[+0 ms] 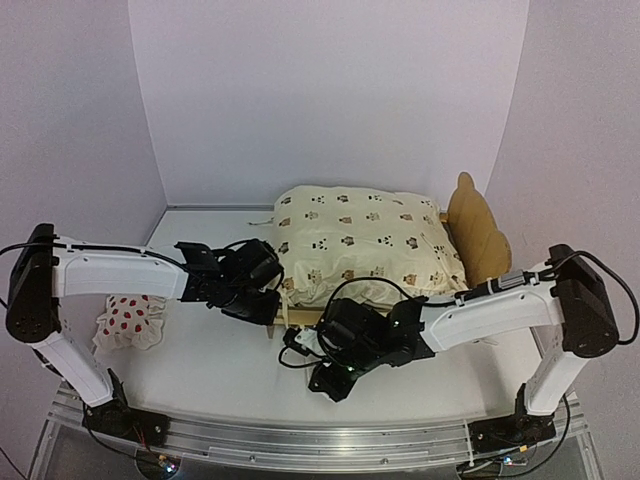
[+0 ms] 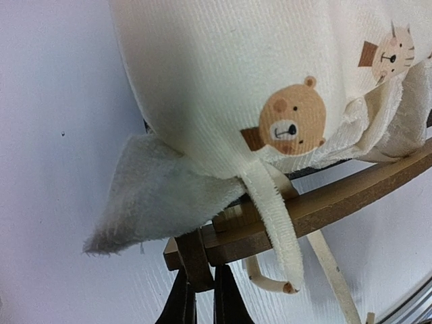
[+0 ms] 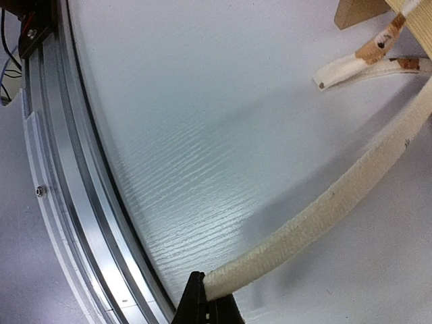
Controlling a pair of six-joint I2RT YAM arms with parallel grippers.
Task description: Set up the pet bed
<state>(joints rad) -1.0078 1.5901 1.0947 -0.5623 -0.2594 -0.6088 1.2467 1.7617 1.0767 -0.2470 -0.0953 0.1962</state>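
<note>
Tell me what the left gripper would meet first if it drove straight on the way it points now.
The pet bed: the left gripper has the frame's wooden corner leg right at its fingertips, apparently pinched between them. Straight beyond that lies the cream cushion resting on the frame.

We see the left pincer (image 2: 202, 287) clamped on a corner of the light plywood pet bed frame (image 2: 324, 202). A cream ribbed cushion printed with bear faces (image 2: 223, 74) bulges over the rail. Its fuzzy ruffle (image 2: 155, 196) and a cream fabric tie (image 2: 273, 216) hang toward the white counter (image 2: 61, 135).
</note>
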